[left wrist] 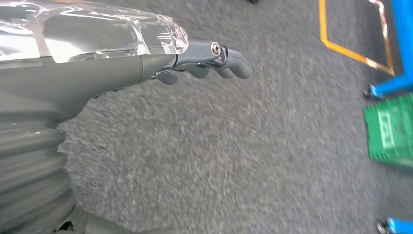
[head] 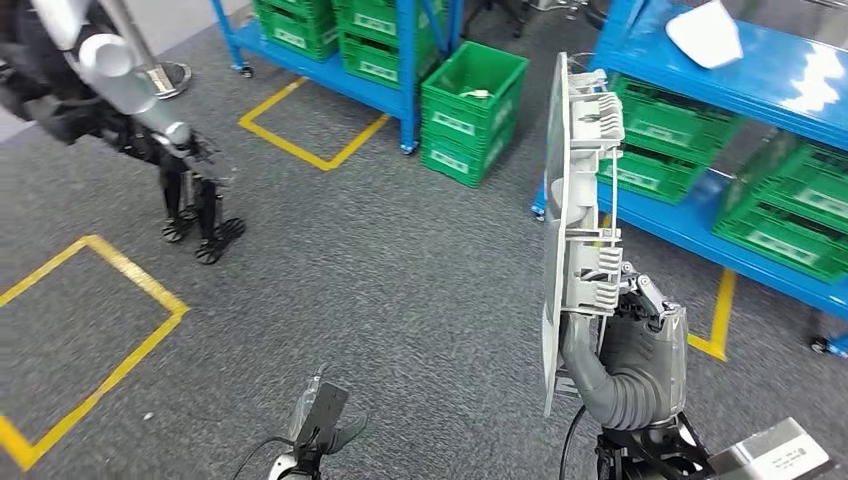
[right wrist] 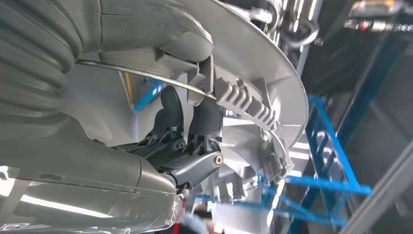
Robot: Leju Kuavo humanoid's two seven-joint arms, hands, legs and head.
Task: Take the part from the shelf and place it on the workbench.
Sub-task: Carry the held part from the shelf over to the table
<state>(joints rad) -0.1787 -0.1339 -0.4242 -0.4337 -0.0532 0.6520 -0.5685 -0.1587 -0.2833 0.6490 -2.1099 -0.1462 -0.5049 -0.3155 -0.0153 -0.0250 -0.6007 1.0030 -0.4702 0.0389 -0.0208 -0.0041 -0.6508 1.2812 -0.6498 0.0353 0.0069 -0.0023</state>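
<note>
Nearest to us, our right hand [head: 628,345] gripped the grey plastic part [head: 577,215] by its lower end, holding it upright and edge-on above the carpet. In the right wrist view the dark fingers [right wrist: 203,127] curled over a ribbed bracket on the part's back, so the grip looked firm. The part was clear of the blue shelf [head: 740,85], which stood behind it to the right with green crates [head: 790,215] on its lower tier and another green crate [head: 470,110] on the floor by the shelf's foot.

Our left hand [left wrist: 207,61] hung over the bare grey carpet [head: 380,290] with nothing in it, its fingers loosely bent but apart.

We judged the pick done and the carry under way. No workbench was in sight, so the next move called for turning and walking to find it, keeping the tall part steady and away from the shelf's edge. Yellow floor tape [head: 95,330] marked boxes on the carpet, and another robot's legs [head: 195,205] stood near the far left corner.
</note>
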